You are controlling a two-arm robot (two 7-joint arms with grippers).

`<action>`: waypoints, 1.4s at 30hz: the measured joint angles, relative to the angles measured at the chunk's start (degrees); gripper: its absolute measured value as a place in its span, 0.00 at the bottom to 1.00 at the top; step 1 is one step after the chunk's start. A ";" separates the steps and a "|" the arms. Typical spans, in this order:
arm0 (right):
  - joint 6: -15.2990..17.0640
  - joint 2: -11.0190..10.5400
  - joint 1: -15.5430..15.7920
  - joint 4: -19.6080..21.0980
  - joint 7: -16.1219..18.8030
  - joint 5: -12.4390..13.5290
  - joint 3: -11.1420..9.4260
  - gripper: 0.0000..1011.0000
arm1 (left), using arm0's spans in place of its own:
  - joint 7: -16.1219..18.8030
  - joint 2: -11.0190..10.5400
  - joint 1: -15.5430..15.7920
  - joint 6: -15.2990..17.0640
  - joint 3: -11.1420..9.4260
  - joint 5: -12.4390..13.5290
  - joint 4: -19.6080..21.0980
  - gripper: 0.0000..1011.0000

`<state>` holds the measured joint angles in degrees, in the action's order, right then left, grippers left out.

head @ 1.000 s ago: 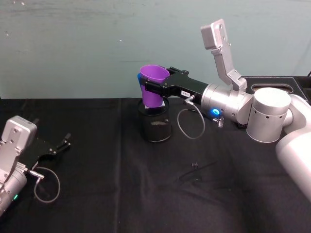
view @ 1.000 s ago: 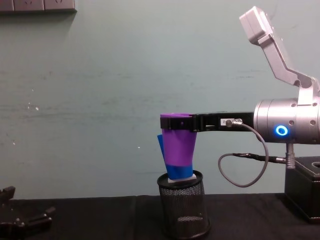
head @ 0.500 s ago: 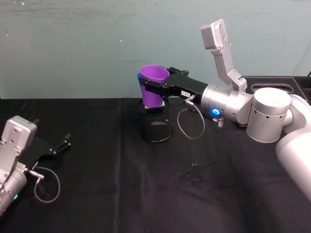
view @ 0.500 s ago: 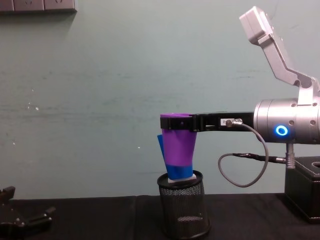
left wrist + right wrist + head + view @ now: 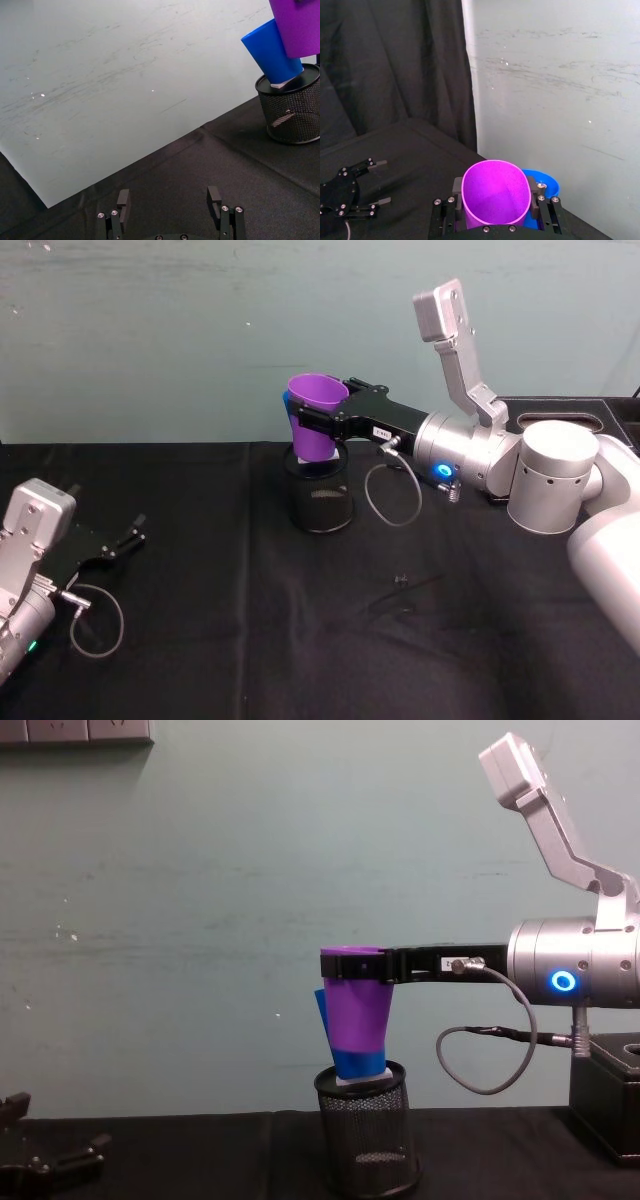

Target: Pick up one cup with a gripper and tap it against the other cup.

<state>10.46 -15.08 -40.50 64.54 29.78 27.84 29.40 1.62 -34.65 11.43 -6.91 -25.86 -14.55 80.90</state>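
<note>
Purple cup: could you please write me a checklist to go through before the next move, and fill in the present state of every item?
1. Grip on the purple cup: ok. The right end effector clamps it on both sides just below the rim.
2. Purple cup lifted: ok. It hangs above the black mesh pen holder.
3. Blue cup steady: not ok. It leans tilted on top of the pen holder, so a tap may shift it.
4. Contact between the two cups: cannot tell. They overlap in each view.
5. Left end effector out of the way: ok. It is open, low and far to the left.
</note>
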 joint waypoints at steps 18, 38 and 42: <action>0.00 0.00 0.00 0.00 0.00 0.00 0.00 0.72 | 0.00 0.00 0.00 0.00 0.00 0.00 0.00 0.99; 0.00 0.00 0.00 0.00 0.00 0.00 0.00 0.73 | 0.00 0.00 0.00 0.00 0.00 0.00 0.00 0.99; 0.00 0.00 0.00 0.00 0.00 0.00 0.00 0.72 | 0.00 0.00 0.00 0.00 0.00 0.00 0.00 0.99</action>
<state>10.46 -15.08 -40.50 64.54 29.77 27.84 29.40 1.62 -34.65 11.43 -6.90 -25.86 -14.55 80.90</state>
